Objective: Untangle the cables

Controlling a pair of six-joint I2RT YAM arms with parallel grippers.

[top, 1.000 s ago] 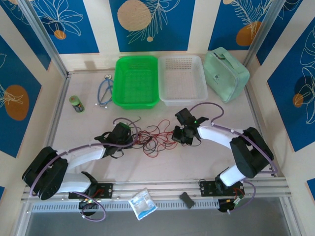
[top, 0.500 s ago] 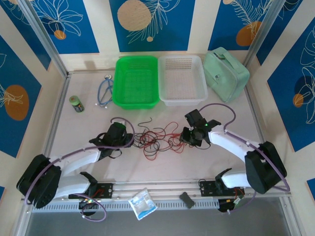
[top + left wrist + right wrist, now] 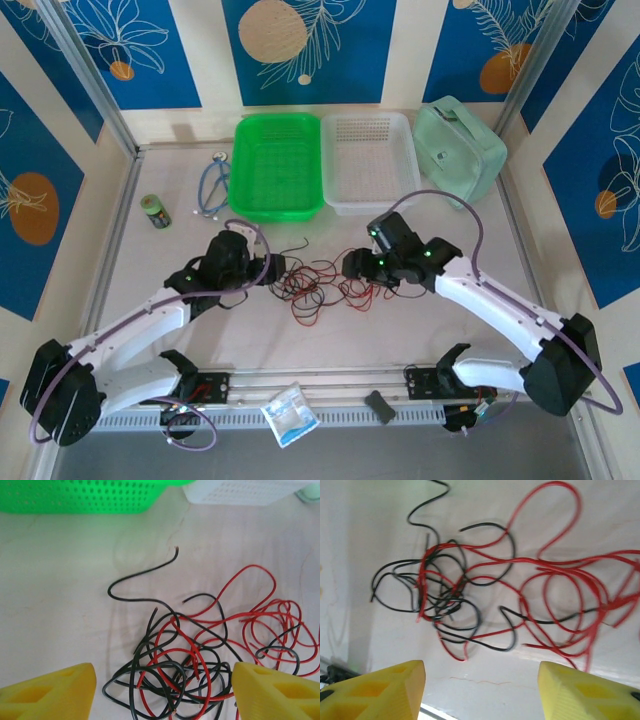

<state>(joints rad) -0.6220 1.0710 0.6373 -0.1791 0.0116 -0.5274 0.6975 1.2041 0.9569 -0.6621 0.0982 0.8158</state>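
The cables (image 3: 318, 284), thin red and black wires, lie in a loose tangle on the table's middle. My left gripper (image 3: 272, 268) hovers at the tangle's left end, and my right gripper (image 3: 356, 265) at its right end. In the left wrist view the yellow fingers (image 3: 50, 692) stand wide apart over a black and red knot (image 3: 175, 677), gripping nothing; the left gripper (image 3: 162, 695) is open. In the right wrist view the right gripper (image 3: 482, 690) is open too, with bare table between its fingers (image 3: 590, 692) and the cables (image 3: 470, 595) lying just beyond them.
A green basket (image 3: 277, 165) and a white basket (image 3: 370, 160) stand behind the tangle, with a mint case (image 3: 458, 150) to their right. A blue stethoscope (image 3: 212, 186) and a small green can (image 3: 155, 212) lie at the back left. A packet (image 3: 290, 412) rests on the front rail.
Both grippers have gone from nearly shut to open, letting go of the wires. Both arms have stretched farther out over the table, and the right gripper has risen.
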